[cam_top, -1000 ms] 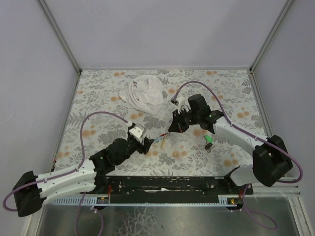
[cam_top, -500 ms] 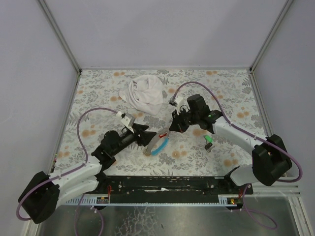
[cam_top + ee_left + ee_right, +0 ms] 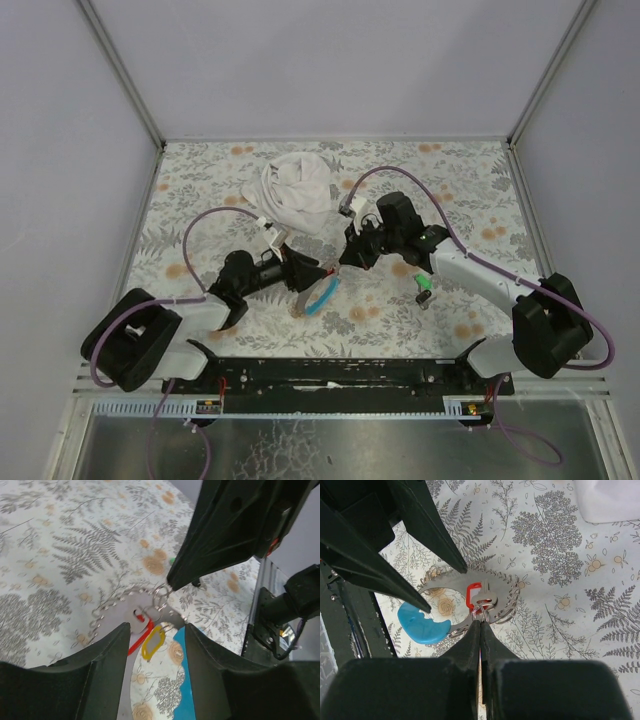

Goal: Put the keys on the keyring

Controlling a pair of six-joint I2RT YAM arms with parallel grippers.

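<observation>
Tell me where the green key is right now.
In the top view, the green key lies on the table right of centre, close beside the right arm and to the right of the keyring.

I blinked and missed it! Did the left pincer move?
Yes. The left pincer has slid up the overhead view, nearer the white cloth, and a bit to the right.

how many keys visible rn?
3. Red key and yellow key sit together at the keyring; green key lies apart, beside the right arm. More may be hidden.
</observation>
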